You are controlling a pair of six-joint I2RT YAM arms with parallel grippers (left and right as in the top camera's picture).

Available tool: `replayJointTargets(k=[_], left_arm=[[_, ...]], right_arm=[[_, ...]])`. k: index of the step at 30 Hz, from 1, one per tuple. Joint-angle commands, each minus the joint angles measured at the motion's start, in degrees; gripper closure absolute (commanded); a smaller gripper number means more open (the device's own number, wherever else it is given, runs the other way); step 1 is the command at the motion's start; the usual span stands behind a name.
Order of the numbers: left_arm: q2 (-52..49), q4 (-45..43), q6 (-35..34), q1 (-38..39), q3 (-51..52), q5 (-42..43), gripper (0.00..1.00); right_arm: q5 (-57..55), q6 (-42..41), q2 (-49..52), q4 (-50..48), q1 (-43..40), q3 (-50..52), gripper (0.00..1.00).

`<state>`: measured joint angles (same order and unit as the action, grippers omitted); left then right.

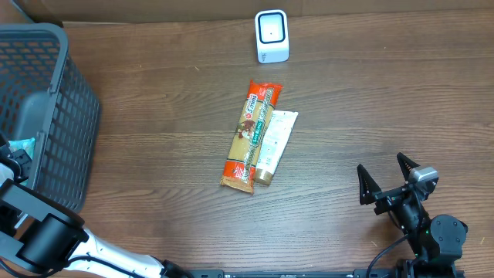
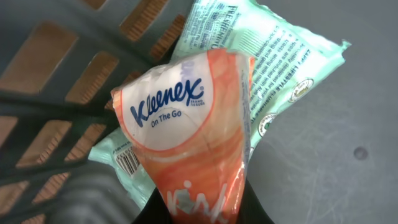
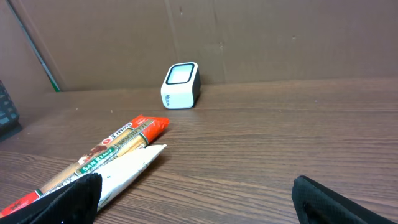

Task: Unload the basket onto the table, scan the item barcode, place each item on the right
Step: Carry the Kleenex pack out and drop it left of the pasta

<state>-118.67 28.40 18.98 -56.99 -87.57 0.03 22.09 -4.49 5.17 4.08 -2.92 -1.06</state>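
The Kleenex pack [image 2: 186, 124] sits inside the basket [image 1: 46, 116] at the bench's left end. The left fingers [image 2: 256, 214] are clenched on its narrow end, and its long axis runs away from them. The scanner [image 1: 272, 36] stands well apart; the right fingers [image 3: 62, 202] gape, empty.
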Motion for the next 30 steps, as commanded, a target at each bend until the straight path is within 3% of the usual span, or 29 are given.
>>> replayJointTargets(k=[1, 7, 12, 15, 19, 23, 30], left_arm=[[2.7, 0.5, -7.2, 1.3, -1.6, 3.2, 0.96], [11.9, 0.8, -15.9, 4.7, -4.6, 11.9, 0.96], [22.7, 6.8, -26.6, 9.2, -7.2, 25.3, 0.96], [28.8, 11.6, -27.6, 14.4, -7.2, 31.8, 0.96], [32.0, 19.2, -24.7, 25.5, -7.2, 29.9, 0.96], [30.3, 26.4, -20.3, 39.7, -6.2, 21.5, 0.96], [20.3, 28.8, -14.8, 58.6, 0.5, 8.7, 0.96]], right_arm=[[-0.1, -0.3, 0.1, -0.2, 0.3, 0.2, 0.0], [-0.1, -0.3, 0.1, -0.2, 0.3, 0.3, 0.0], [-0.1, -0.3, 0.1, -0.2, 0.3, 0.2, 0.0], [-0.1, -0.3, 0.1, -0.2, 0.3, 0.2, 0.0], [-0.1, -0.3, 0.1, -0.2, 0.3, 0.2, 0.0], [-0.1, -0.3, 0.1, -0.2, 0.3, 0.2, 0.0], [-0.1, -0.3, 0.1, -0.2, 0.3, 0.2, 0.0]])
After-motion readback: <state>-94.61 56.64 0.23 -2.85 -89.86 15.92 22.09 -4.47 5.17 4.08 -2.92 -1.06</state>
